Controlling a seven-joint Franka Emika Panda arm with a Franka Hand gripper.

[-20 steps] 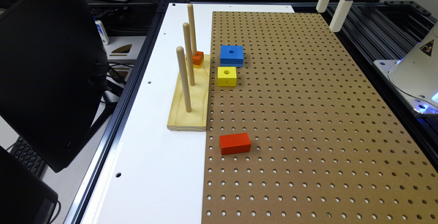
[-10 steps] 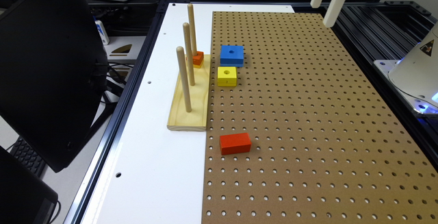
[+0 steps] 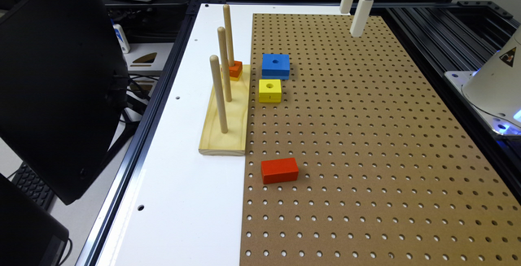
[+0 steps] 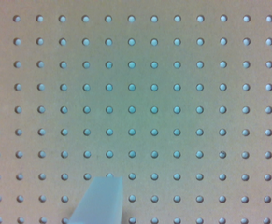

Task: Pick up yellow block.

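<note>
Exterior view: red block [image 3: 279, 170] nearest on pegboard [image 3: 366, 156]; yellow block [image 3: 270, 90] lay just beside peg base [image 3: 226, 125], blue block [image 3: 275, 65] behind it. Gripper [image 3: 353, 9] hung well beyond, fingers [image 4: 100, 200] spread apart, empty

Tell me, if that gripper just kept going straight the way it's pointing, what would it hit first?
Most likely the bare pegboard. The gripper points downward, open, and the wrist view shows just perforated board ahead. The yellow block sits well off toward the exterior view's left, out of that line, though exact depth is hard to judge.
</note>
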